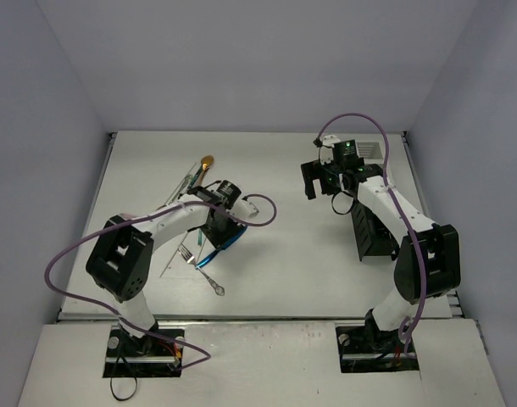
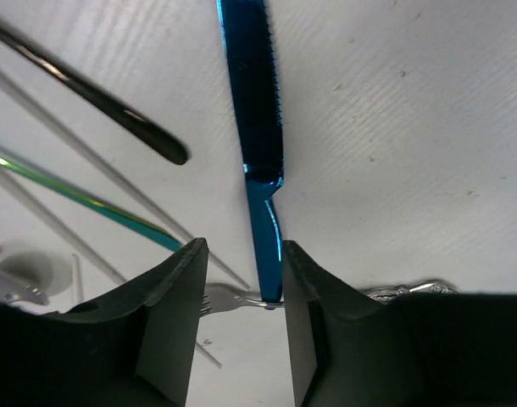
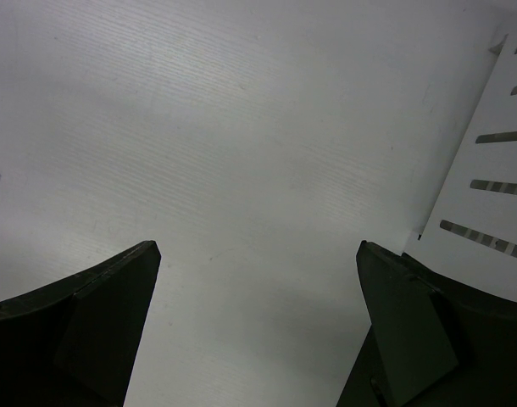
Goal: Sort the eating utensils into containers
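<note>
The left gripper is hovering low over the table, its jaws spread partway with a blue knife lying between them. The knife's handle is sitting close against one finger, with a clear gap to the other, so nothing is being pinched. The serrated blade is pointing away from the wrist camera. A silver fork is lying crosswise under the knife's handle, just in front of the fingers.

Beside the knife, a dark utensil handle, a teal-handled piece and thin pale sticks are lying loose and fanned out on the table. From above, the whole pile is sitting on the left half of the table, with a gold spoon at its far end.

The right gripper is hanging above bare table on the right side, its jaws spread wide and holding nothing. A white slatted box is standing just beside it, at the far right. A longer black box is standing nearer the arm bases, partly hidden under the right arm.
</note>
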`<act>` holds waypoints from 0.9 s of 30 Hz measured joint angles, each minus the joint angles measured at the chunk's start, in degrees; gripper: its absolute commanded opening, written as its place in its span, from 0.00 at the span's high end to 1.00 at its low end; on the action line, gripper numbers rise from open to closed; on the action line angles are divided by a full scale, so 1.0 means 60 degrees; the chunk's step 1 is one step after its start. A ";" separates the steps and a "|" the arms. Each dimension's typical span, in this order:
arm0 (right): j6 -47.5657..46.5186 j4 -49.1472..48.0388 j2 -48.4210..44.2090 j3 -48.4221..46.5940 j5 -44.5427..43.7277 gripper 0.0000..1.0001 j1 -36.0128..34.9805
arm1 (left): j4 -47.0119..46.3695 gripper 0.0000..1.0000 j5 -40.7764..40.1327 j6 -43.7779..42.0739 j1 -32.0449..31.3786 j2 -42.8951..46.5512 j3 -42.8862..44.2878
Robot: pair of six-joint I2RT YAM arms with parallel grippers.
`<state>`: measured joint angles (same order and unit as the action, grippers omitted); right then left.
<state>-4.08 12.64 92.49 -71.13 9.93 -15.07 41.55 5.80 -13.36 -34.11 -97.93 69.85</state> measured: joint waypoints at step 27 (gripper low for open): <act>0.0007 -0.0004 0.0000 0.0000 0.0102 0.00 0.0000 | 0.2241 0.99 0.0481 0.0044 -0.0018 -0.2979 0.2063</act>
<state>-4.03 12.62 92.49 -71.13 10.55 -15.07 55.00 8.69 -13.10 -34.22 -115.80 82.23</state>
